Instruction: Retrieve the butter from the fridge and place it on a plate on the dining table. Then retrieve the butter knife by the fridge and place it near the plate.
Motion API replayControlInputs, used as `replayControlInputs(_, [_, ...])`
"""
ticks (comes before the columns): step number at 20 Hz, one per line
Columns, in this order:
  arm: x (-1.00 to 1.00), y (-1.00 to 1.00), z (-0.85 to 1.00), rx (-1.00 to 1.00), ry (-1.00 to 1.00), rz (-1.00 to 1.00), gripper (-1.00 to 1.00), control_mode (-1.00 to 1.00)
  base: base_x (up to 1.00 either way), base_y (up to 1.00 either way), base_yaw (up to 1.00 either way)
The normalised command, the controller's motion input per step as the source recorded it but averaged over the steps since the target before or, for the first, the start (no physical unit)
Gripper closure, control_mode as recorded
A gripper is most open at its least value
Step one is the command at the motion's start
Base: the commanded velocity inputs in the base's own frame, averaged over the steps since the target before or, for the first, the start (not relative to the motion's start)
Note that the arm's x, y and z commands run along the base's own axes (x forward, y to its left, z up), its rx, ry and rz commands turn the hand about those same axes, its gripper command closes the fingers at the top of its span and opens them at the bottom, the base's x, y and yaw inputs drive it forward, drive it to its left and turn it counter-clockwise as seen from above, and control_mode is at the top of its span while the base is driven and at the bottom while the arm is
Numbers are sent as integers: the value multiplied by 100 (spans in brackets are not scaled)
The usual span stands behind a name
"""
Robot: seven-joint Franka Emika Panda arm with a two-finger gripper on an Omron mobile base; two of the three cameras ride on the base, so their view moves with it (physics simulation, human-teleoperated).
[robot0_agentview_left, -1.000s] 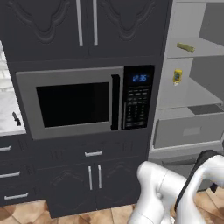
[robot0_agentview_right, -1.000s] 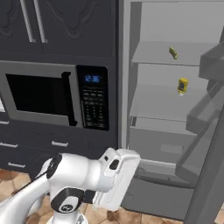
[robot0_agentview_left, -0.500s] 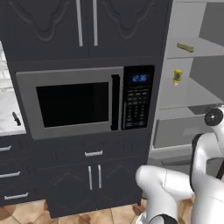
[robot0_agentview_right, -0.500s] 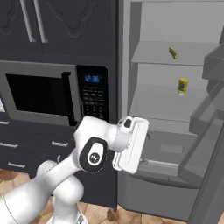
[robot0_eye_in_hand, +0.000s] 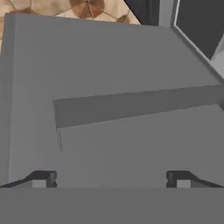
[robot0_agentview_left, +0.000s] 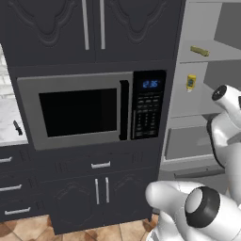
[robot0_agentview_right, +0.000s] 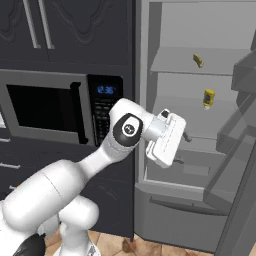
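The fridge (robot0_agentview_right: pixel 170 30) stands open, its pale shelves bare apart from two items. The butter (robot0_agentview_right: pixel 198 60) (robot0_agentview_left: pixel 199 51), a small olive-yellow stick, lies on the upper shelf. My gripper (robot0_agentview_right: pixel 182 148) hangs open and empty in front of the lower shelves, well below and left of the butter. In the hand view its fingertips (robot0_eye_in_hand: pixel 43 178) stand wide apart over a grey fridge surface. The butter knife (robot0_agentview_left: pixel 18 127) lies on the pale counter at the far left. The plate and the dining table are out of view.
A short yellow bottle (robot0_agentview_right: pixel 209 98) (robot0_agentview_left: pixel 190 82) stands on the shelf below the butter. A black-fronted microwave (robot0_agentview_left: pixel 77 110) sits in dark cabinets left of the fridge. The open fridge door (robot0_agentview_right: pixel 240 145) juts out at the right. Tiled floor (robot0_agentview_left: pixel 28 230) lies below.
The arm has swung up from low beside the base, and the hand now sits in front of the fridge's lower shelves. The jaws stayed open. The objects have not moved.
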Motion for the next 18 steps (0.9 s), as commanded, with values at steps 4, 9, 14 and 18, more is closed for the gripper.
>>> replayControlInputs(4, [0, -43, -25, 12, 31, 0, -100, -100, 0, 0, 0])
replayControlInputs(9, [0, -86, -86, 13, 35, -1, -100, -100, 0, 0, 0])
replayControlInputs(14, [-4, -99, -61, 6, 17, -2, -100, -100, 0, 0, 0])
replayControlInputs(18, [-12, -100, -33, 6, 2, -2, -100, -100, 0, 0, 0])
